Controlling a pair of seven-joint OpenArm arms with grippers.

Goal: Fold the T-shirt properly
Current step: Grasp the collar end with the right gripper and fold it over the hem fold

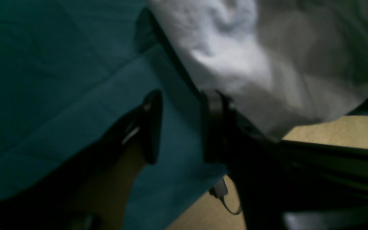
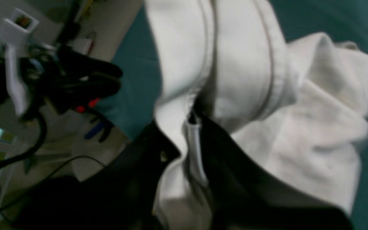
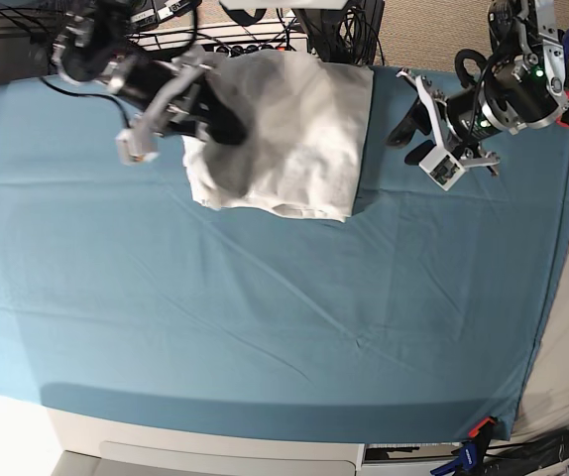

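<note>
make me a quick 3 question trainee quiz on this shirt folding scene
1. True or false: the right pincer is shut on the shirt.
2. Is the left pincer A) gripping the shirt, B) open, holding nothing, or C) out of view?
3. What lies under the shirt?

Key:
1. True; white cloth is pinched between its jaws.
2. B; its jaws stand apart over the teal cloth, beside the shirt's edge.
3. The teal cloth.

T-shirt (image 3: 294, 134) on table cloth (image 3: 265, 307)
</note>
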